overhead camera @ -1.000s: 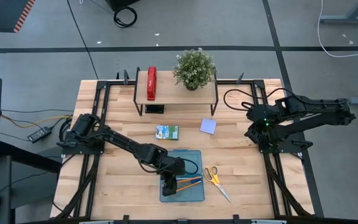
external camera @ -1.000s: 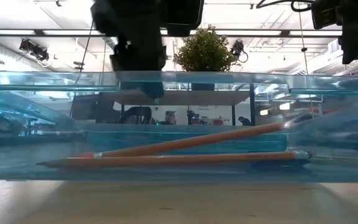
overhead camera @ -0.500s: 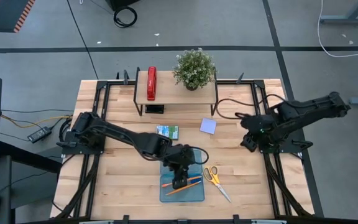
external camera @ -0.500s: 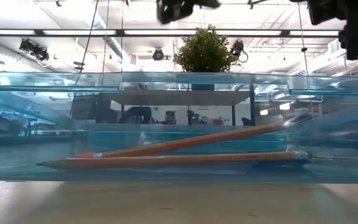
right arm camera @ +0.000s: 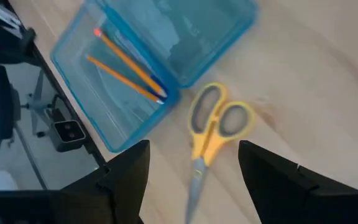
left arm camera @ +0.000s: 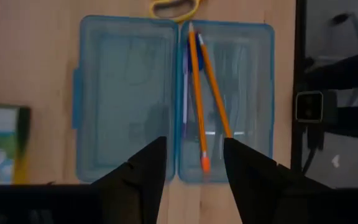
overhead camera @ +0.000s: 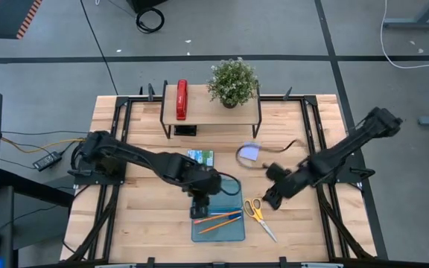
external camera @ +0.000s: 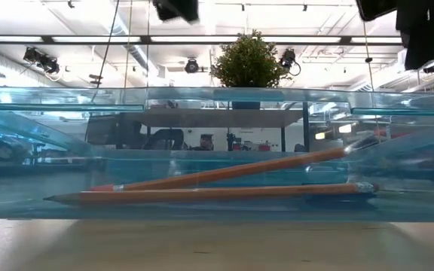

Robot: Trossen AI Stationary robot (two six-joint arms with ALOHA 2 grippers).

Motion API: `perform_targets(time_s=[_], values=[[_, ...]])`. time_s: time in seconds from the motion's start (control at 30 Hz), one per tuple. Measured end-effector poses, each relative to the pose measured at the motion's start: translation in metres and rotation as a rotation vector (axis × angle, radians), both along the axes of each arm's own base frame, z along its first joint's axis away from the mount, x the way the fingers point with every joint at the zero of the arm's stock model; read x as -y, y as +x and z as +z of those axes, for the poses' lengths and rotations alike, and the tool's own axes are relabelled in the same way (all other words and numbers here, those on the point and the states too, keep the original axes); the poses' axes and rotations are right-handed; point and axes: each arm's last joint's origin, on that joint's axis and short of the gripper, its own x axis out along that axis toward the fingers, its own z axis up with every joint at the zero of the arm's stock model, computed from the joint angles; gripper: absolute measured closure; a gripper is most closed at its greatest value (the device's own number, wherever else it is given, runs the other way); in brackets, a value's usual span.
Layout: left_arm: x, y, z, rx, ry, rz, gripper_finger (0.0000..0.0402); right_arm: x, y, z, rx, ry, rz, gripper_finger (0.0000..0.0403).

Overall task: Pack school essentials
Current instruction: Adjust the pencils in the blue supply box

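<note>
The translucent blue case (overhead camera: pixel 218 212) lies open near the table's near edge. Its near half holds two orange pencils (left arm camera: pixel 201 93) and a purple pen (left arm camera: pixel 184 81). My left gripper (left arm camera: pixel 194 162) hovers open above the case, touching nothing. The yellow-handled scissors (right arm camera: pixel 213 134) lie flat on the wood just right of the case. My right gripper (right arm camera: pixel 194 168) is open and hangs above them and slightly to the far-right. The green-blue packet (overhead camera: pixel 199 157) and the lavender pad (overhead camera: pixel 249 152) lie flat farther back. I cannot make out the eraser.
A small wooden shelf (overhead camera: pixel 211 112) at the far edge carries a red stapler (overhead camera: pixel 182 99) and a potted plant (overhead camera: pixel 233 80). Black rails (overhead camera: pixel 319 186) run along the table's left and right sides. Bare wood lies left of the case and right of the scissors.
My left gripper has risen out of the case and drawn slightly toward the far-left. My right arm has swung from the table's right edge toward the near middle and now hangs over the scissors. The pencils have stayed in place.
</note>
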Motion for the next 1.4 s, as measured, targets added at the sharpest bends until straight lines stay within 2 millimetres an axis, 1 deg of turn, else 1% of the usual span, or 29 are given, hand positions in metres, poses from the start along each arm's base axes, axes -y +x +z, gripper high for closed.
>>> perform_targets(time_s=[0.1,0.17,0.23,0.4,0.5,0.6,0.8,1.1,1.4], values=[[0.000,-0.014,0.022,0.070,0.000,0.012,0.0245,-0.016,0.021,-0.024,-0.015,-0.005,0.017,0.0150],[-0.001,-0.024,0.038,0.127,0.000,0.031,0.0254,-0.022,0.031,-0.039,-0.034,-0.006,0.009,0.0150],[-0.001,-0.032,0.049,0.160,-0.011,0.058,0.0264,-0.026,0.040,-0.052,-0.051,-0.002,-0.015,0.0150],[0.000,-0.050,0.070,0.228,-0.034,0.077,0.0284,-0.026,0.052,-0.077,-0.100,-0.023,-0.070,0.0150],[0.005,-0.055,0.074,0.241,-0.035,0.075,0.0293,-0.024,0.057,-0.086,-0.113,-0.038,-0.086,0.0150],[0.009,-0.057,0.073,0.240,-0.035,0.064,0.0299,-0.022,0.060,-0.090,-0.116,-0.040,-0.098,0.0150],[0.017,-0.060,0.073,0.239,-0.037,0.044,0.0303,-0.022,0.063,-0.090,-0.086,-0.062,-0.103,0.0150],[0.018,-0.061,0.073,0.240,-0.040,0.071,0.0311,-0.022,0.063,-0.094,-0.098,-0.085,-0.083,0.0150],[0.018,-0.060,0.073,0.240,-0.042,0.078,0.0319,-0.022,0.063,-0.094,-0.095,-0.098,-0.061,0.0150]])
